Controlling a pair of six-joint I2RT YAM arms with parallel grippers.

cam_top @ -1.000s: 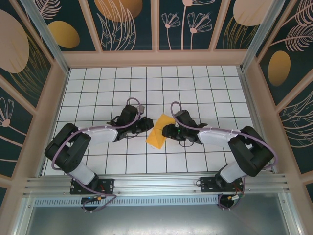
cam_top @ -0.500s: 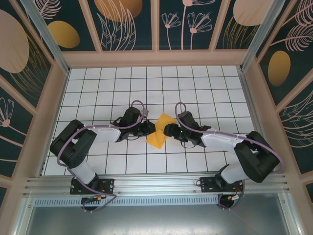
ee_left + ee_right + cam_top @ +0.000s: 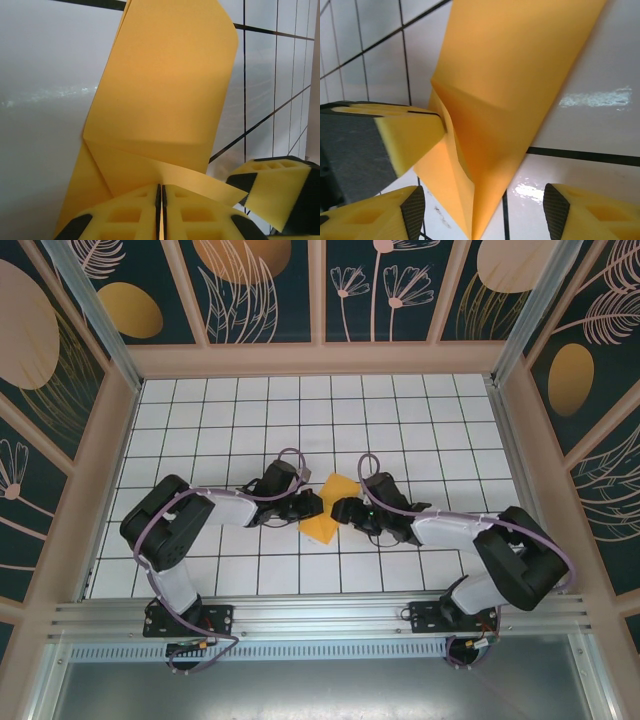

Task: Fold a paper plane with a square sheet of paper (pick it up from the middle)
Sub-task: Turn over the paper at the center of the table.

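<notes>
left claw (image 3: 161, 200) pinches the folded orange paper (image 3: 165, 90), right claw (image 3: 485, 210) seemingly spread astride it.

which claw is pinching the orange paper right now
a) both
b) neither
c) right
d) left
d: the left claw is shut on a flap of the paper, while the right claw stands open, wide apart around the paper's tip.
</notes>
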